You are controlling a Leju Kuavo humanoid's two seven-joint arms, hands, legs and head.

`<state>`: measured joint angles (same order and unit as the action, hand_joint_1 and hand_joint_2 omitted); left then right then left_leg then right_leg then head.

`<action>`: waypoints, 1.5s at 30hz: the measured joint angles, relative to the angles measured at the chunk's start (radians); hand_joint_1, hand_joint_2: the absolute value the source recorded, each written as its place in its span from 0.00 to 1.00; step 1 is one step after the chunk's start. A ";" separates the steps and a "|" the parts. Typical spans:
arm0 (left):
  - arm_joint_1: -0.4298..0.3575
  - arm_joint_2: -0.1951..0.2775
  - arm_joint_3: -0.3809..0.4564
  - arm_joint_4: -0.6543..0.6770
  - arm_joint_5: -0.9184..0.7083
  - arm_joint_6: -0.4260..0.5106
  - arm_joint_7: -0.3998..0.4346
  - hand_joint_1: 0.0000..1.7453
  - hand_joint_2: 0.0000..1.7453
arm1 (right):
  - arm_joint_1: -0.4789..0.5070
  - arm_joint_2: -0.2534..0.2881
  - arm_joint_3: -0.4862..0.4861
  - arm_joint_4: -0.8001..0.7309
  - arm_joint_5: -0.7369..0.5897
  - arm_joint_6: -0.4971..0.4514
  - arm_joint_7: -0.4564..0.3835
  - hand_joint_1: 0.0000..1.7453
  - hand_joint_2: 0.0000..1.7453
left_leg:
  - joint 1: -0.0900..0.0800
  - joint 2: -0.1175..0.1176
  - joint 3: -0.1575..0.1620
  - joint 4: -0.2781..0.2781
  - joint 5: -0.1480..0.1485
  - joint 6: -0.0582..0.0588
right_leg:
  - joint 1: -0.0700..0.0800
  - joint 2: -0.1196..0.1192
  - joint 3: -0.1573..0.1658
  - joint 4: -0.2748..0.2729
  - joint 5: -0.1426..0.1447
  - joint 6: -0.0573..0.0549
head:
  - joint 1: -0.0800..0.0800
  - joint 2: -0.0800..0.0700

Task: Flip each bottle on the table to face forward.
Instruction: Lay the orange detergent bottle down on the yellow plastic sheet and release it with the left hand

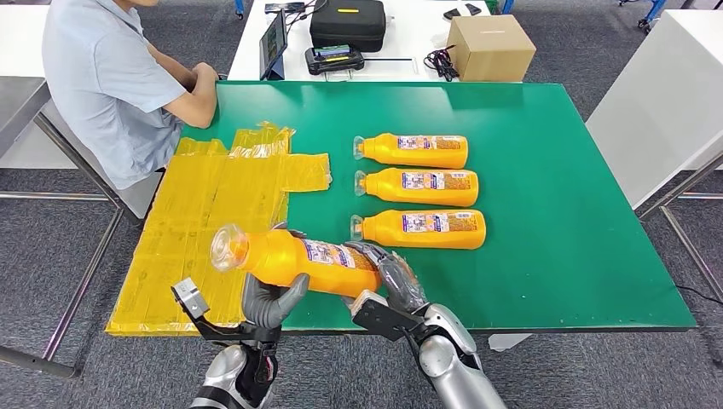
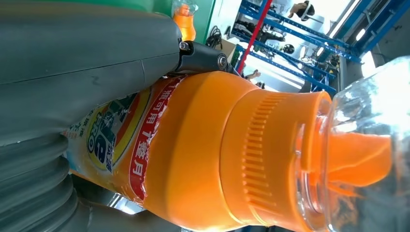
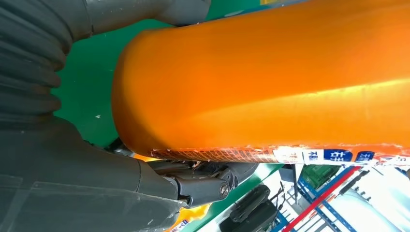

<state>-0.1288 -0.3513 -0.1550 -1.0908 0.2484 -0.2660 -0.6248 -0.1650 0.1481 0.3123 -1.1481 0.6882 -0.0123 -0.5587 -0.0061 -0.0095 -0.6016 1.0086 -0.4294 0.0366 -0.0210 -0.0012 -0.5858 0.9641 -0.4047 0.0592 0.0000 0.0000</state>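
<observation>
I hold an orange bottle [image 1: 294,260] on its side above the near edge of the green worktop [image 1: 546,213], my left hand [image 1: 271,300] gripping near its neck, my right hand [image 1: 388,274] open around its base. Three bottles [image 1: 418,189] lie in a row beyond.

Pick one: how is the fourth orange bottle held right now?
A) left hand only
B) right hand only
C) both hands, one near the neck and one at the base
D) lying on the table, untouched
A. In the head view the held bottle is lifted over the table's near edge, with the left hand gripping near the neck end and the right hand open around the base end; three other bottles lie on the green table.
</observation>
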 joint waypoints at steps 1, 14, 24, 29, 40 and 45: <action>0.000 0.000 0.001 -0.001 -0.002 -0.005 0.001 1.00 1.00 | 0.000 0.000 0.000 0.001 0.000 0.000 0.000 0.03 1.00 | 0.000 0.000 0.000 0.000 0.000 0.000 | 0.000 0.000 0.000 0.000 0.000 0.000 | 0.000 0.000; 0.026 0.000 0.020 -0.071 -0.202 0.110 0.055 1.00 1.00 | 0.040 0.003 -0.070 -0.002 -0.037 -0.017 0.003 0.00 1.00 | 0.000 -0.001 -0.001 0.000 0.000 0.000 | 0.000 0.000 0.000 0.000 0.000 0.000 | 0.000 0.000; 0.076 0.000 0.056 -0.211 -0.502 0.270 0.088 1.00 1.00 | 0.081 0.037 -0.235 -0.044 -0.012 -0.064 -0.025 0.00 1.00 | 0.000 -0.001 -0.001 0.000 0.000 0.000 | 0.000 0.000 0.000 0.000 0.000 0.000 | 0.000 0.000; 0.111 0.000 0.081 -0.360 -0.881 0.482 0.117 1.00 1.00 | 0.134 0.064 -0.288 -0.155 0.004 -0.055 -0.028 0.00 1.00 | 0.000 0.000 -0.001 0.000 0.000 0.000 | 0.000 0.000 -0.001 0.000 0.000 0.000 | 0.000 0.000; 0.084 0.005 0.101 -0.472 -1.470 0.670 0.305 1.00 1.00 | 0.151 0.112 -0.311 -0.250 -0.035 -0.034 -0.049 0.00 1.00 | 0.000 0.000 -0.001 0.000 0.000 0.000 | 0.000 0.000 -0.001 0.000 0.000 0.000 | 0.000 0.000; 0.067 0.017 0.101 -0.450 -1.530 0.704 0.338 1.00 1.00 | 0.152 0.125 -0.309 -0.272 -0.052 -0.027 -0.057 0.00 1.00 | 0.000 0.000 -0.002 0.000 0.000 0.000 | 0.000 0.000 -0.001 0.000 0.000 0.000 | 0.000 0.000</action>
<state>-0.0615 -0.3346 -0.0538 -1.5407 -1.2820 0.4376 -0.2871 -0.0131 0.2730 0.0035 -1.4201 0.6363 -0.0398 -0.6157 -0.0059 -0.0098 -0.6031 1.0086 -0.4293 0.0365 -0.0210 -0.0012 -0.5871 0.9642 -0.4048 0.0592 0.0004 0.0000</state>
